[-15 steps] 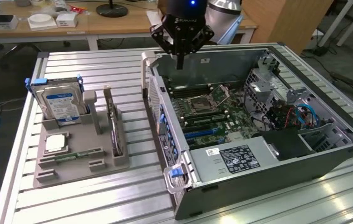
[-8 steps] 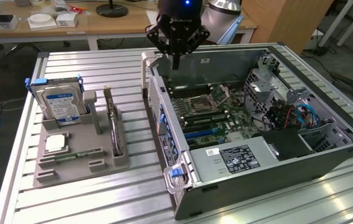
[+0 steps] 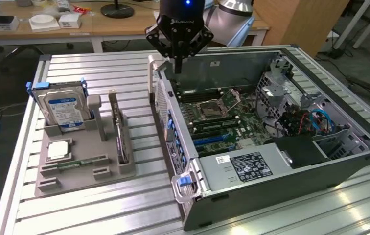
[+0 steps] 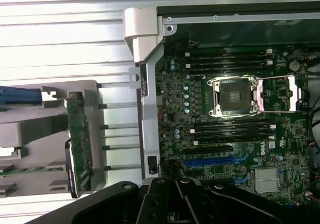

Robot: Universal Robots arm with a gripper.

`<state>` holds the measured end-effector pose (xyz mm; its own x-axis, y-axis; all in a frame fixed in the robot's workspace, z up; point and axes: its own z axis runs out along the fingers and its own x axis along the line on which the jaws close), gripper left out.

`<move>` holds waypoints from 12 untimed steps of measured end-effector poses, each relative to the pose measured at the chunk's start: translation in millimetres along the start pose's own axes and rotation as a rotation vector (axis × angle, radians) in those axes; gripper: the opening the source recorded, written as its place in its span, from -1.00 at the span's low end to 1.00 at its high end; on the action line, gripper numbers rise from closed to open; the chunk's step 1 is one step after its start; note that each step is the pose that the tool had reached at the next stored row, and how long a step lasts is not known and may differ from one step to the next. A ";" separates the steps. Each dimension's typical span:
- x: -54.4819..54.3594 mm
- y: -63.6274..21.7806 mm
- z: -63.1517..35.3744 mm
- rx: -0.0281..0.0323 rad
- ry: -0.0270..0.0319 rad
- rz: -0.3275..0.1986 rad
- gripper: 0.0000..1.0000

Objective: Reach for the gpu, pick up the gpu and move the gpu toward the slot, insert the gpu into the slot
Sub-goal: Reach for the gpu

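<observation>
Slatted metal table (image 3: 93, 215) bearing 1 open computer case (image 3: 289, 186); wooden desk (image 3: 93, 27) behind; gripper (image 3: 178, 68) closed, empty, above the case's wall.

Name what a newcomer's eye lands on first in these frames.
The open computer case on the exterior view's right, its motherboard laid bare, stands out first. The gripper hangs over the case's far corner, jaws shut and empty. At the exterior view's left, a grey tray holds the hard drive and the gpu, both standing on edge.
</observation>
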<state>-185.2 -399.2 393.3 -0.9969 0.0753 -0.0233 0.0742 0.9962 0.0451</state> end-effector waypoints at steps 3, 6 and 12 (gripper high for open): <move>6.3 -0.5 -0.2 0.0001 0.0000 0.000 -0.80; 13.1 -1.1 -0.4 0.0000 0.0000 0.000 -0.80; 28.5 -2.3 -0.8 0.0000 0.0000 0.000 -0.80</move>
<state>-213.8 -399.4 393.3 -0.9969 0.0753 -0.0233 0.0742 0.9962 0.0451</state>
